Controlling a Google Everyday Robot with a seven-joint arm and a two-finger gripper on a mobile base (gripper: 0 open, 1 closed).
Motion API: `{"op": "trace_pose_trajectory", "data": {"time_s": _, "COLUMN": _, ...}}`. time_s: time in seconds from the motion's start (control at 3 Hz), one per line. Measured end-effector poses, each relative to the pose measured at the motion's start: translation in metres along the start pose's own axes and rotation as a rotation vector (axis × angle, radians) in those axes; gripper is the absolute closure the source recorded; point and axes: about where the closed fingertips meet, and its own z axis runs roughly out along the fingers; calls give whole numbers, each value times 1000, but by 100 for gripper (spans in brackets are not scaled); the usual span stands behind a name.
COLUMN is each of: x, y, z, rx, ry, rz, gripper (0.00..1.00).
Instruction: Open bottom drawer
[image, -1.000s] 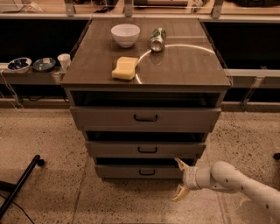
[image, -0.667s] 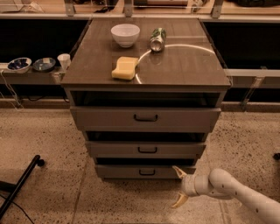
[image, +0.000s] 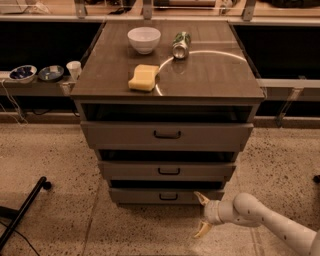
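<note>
bottom drawer (image: 167, 196), gripper (image: 203, 215) low before its right end, fingers (image: 201, 198) apart

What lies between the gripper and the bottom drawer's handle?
Nothing: in the camera view, only the plain front of the bottom drawer separates its handle from the open gripper, low beside it.

Gripper (image: 202, 215) by bottom drawer (image: 140, 196) — arm (image: 272, 226) cut off
</note>
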Motion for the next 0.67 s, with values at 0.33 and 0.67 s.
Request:
{"op": "trace_pose_trajectory", "data": {"time_s": 0.33, "x": 30, "y": -10, "z": 27, "rx": -18, "ry": 33, "rz": -9, "gripper": 0}}
{"op": "trace_pose_trajectory", "data": {"time_s": 0.67, "x": 55, "y": -42, "z": 49, "rx": 15, "ry": 37, "rz": -20, "gripper": 0}}
